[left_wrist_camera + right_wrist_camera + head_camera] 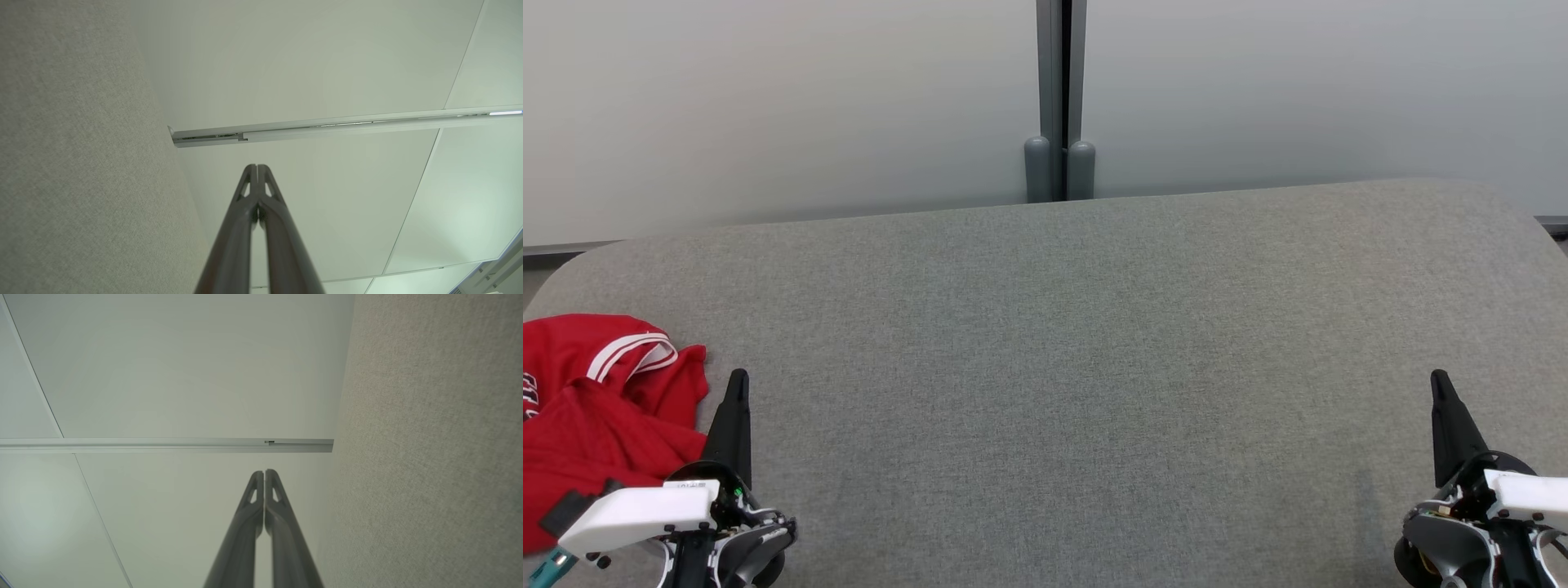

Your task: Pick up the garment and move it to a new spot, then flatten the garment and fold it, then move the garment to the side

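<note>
Garment: the red garment (pixel 596 425) lies in a crumpled heap at about 8 o'clock in the head view, on the left near part of the bench (pixel 1078 367).
Why it lies so: we judge it has not been picked up yet. It is bunched and unspread, and nothing grips it.
Which way it points: its white-striped trim (pixel 629 353) sits at the heap's far edge and runs along the 8-to-2 o'clock line.
Long axis: roughly 12 to 6 o'clock as far as it shows. The picture's left edge cuts the heap off, so we cannot be sure.
Left end effector: the left end effector (pixel 737 384) is clenched and empty, pointing to 12 o'clock. It is just beside the heap's 3 o'clock side, and we cannot tell whether they touch.
Right end effector: the right end effector (pixel 1439 380) is clenched and empty too, at about 4 o'clock, well apart from the garment.
Why they are held so: we read this as a rest pose before the first reach.
Bench middle: bare grey cloth, which we think is a likely new spot.
</note>
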